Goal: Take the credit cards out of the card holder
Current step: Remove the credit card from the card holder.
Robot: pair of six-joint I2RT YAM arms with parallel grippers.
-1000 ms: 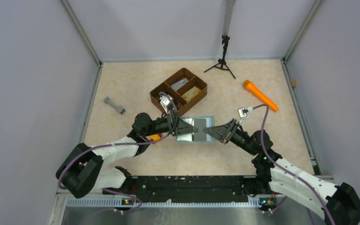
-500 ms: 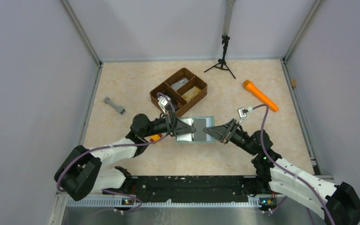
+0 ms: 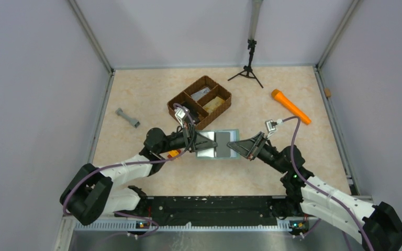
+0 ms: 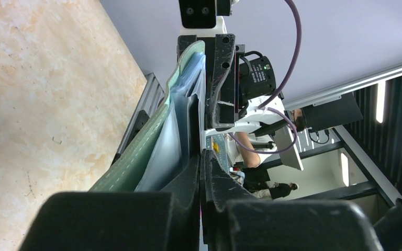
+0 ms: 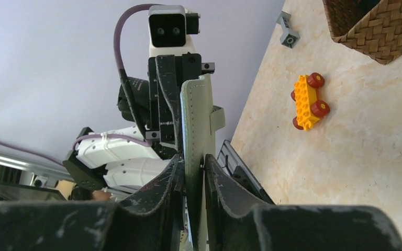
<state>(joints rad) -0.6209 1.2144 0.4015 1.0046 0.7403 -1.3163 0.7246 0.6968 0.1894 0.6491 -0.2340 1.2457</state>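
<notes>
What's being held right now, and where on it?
The card holder, open, is pinched from both sides: right tool on its right edge, left tool shut near its middle on a thin inner layer, pocket or card unclear.

Left gripper (image 4: pixel 201 157) pinches a thin inner layer of the card holder (image 4: pixel 154 149); right gripper (image 4: pixel 208 107) clamps its far end above the worktop (image 4: pixel 42 104)

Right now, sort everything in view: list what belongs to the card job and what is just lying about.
Job in hand: card holder; left fingers pinching a thin inner layer near its middle, right fingers pinching its right end.

Lying about: brown woven basket; orange flashlight; grey dumbbell-shaped piece; yellow toy car; black tripod.
</notes>
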